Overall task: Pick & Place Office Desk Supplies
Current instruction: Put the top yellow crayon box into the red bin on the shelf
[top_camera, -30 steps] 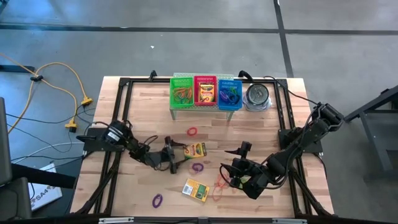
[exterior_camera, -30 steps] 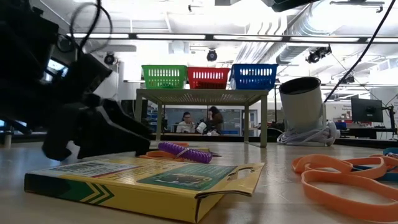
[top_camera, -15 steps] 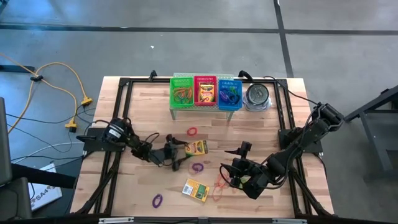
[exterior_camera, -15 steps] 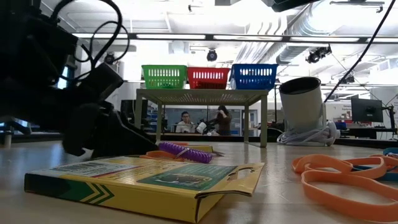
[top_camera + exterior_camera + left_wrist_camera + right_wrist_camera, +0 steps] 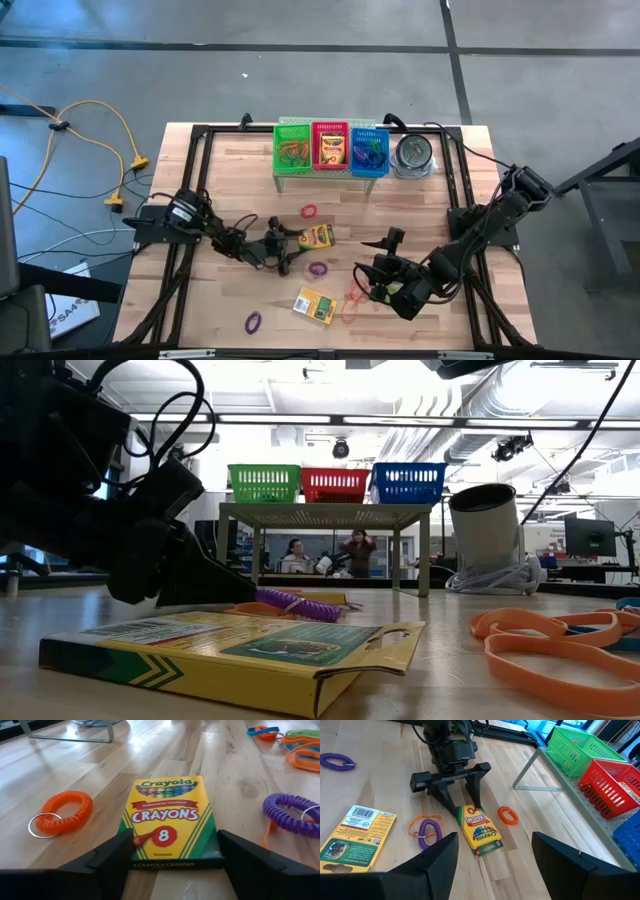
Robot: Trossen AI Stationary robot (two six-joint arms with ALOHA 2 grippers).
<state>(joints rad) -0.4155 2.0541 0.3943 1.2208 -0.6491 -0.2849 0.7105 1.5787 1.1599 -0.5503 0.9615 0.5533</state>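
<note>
A yellow-and-green crayon box [image 5: 314, 238] lies flat, face up, on the table's middle. My left gripper [image 5: 290, 250] is low on the table at the box's left end, fingers closed in on it. A second crayon box [image 5: 315, 305] lies face down nearer the front edge. Coiled loops lie around: orange [image 5: 62, 812], purple [image 5: 318, 268], red [image 5: 309, 211], and another purple one [image 5: 252, 322]. My right gripper [image 5: 378, 255] hangs open above the table's right half, with nothing between its fingers. My left gripper has the face-up crayon box by its two long sides, at the bottom end [image 5: 137, 851] nearest the wrist, one finger [image 5: 112, 857] on each side. The fingers come nearly level from the table's left and lie along the box. The box lies flat on the table.
A low rack at the far edge carries a green basket [image 5: 293, 148], a red basket [image 5: 330, 148] and a blue basket [image 5: 368, 150]; a round metal tin [image 5: 414, 155] stands right of it. Flat orange bands [image 5: 352, 300] lie under my right arm.
My left gripper has slid a little toward the table's right, up to the crayon box's end, rolling slightly at the wrist. Its fingers have then drawn in against the box's sides. The box has shifted slightly toward the rack and to the right.
</note>
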